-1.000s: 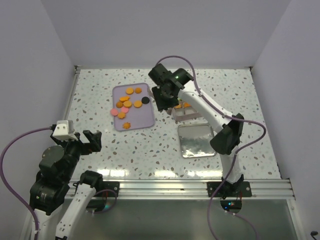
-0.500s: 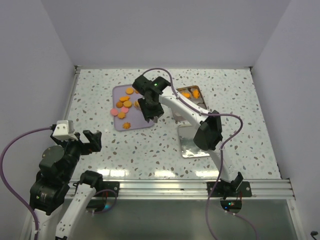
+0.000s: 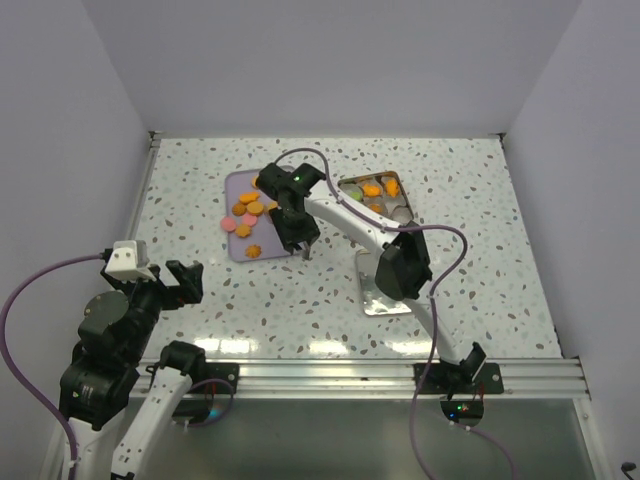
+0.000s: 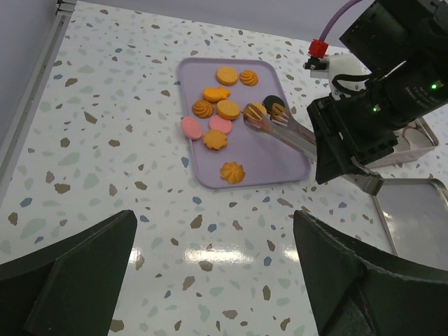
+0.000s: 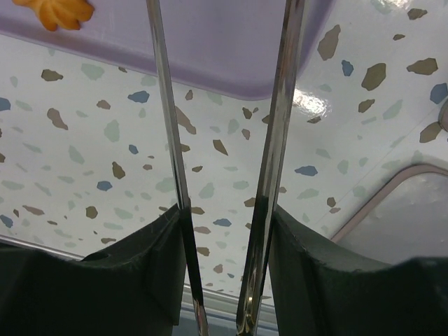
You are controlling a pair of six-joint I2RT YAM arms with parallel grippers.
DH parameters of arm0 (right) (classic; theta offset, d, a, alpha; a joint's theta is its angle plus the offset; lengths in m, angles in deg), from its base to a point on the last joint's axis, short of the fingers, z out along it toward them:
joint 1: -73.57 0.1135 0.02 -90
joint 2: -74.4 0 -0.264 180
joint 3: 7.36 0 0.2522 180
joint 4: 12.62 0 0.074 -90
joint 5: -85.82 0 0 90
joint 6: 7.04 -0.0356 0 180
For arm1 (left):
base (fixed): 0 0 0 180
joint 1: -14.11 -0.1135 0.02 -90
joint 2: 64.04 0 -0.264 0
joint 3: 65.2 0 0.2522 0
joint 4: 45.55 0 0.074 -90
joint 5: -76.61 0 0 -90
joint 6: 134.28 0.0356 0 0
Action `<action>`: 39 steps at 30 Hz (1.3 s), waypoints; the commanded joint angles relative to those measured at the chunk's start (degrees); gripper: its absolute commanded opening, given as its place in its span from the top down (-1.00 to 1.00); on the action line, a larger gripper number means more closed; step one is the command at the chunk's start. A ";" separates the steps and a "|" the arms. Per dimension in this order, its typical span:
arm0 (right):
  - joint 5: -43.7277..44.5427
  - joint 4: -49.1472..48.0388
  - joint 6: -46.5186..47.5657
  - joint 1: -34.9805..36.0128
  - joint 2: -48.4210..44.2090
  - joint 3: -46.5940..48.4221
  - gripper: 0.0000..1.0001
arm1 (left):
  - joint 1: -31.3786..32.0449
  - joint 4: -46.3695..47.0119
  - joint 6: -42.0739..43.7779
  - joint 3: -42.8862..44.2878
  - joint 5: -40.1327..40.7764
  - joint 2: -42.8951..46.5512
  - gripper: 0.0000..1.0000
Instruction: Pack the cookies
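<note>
Here, the right gripper [image 3: 292, 222] sits just above the frame centre in the top view, clamped on a pair of metal tongs [image 4: 283, 127]. Its dark fingers [image 5: 140, 259] press the two blades from outside. The blades stand spread, and the speckled table [image 5: 105, 140] shows between them in the right wrist view. In the left wrist view the tong tips lie apart over the lilac tray [image 4: 269, 159], just beside a black cookie; whether they pinch anything I cannot tell. Most cookies [image 3: 247, 207] lie on the tray's upper left part: orange ones, two pink at the left edge, and one orange flower alone lower down. More orange ones lie in the tin [image 3: 400, 186], right of the tray. The left gripper [image 3: 181, 281] hangs wide open at lower left, well apart from the tray.
</note>
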 commanded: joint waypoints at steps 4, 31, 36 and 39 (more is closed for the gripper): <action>-0.40 5.69 0.47 0.36 3.34 5.88 0.03 | 0.18 2.35 0.66 -0.22 0.22 -0.37 -1.00; 2.58 6.22 0.38 0.19 2.39 5.18 0.36 | 0.18 2.35 0.66 -0.13 0.13 -0.99 -1.00; 2.58 6.05 -0.67 -0.60 -1.04 6.06 0.36 | 0.18 2.35 0.66 -0.13 0.04 -1.07 -1.00; 2.58 6.48 -1.03 -0.95 -3.50 5.88 0.36 | 0.18 2.44 0.75 -0.13 -0.13 -0.99 -1.00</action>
